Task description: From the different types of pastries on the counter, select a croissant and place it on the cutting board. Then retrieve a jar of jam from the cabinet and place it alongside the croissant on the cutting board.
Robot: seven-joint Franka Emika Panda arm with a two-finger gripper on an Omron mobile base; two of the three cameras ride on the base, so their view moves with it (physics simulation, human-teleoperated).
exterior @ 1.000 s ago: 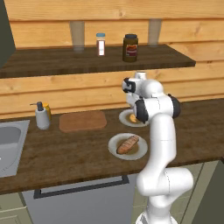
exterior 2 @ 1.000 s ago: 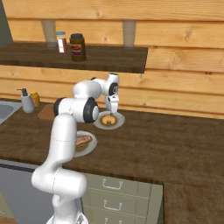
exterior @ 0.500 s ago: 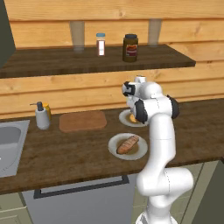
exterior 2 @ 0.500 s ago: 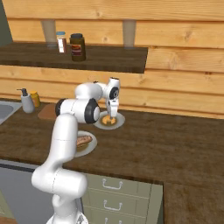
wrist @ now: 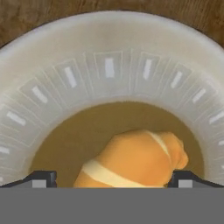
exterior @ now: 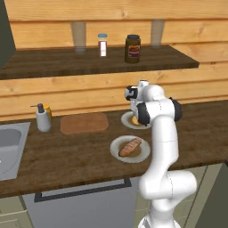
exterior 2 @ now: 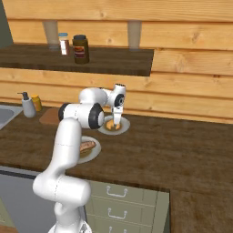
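Fingers: you have them spread wide, one either side of the croissant, gripping nothing yet.
Plate: it carries the croissant.
Cutting board: bare, left along the bench.

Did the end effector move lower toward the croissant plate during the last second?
Yes. The end effector has come down toward the croissant on its plate.

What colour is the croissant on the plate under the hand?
Golden orange with a pale cream stripe; the croissant shows best in the hand view, lying on the plate.
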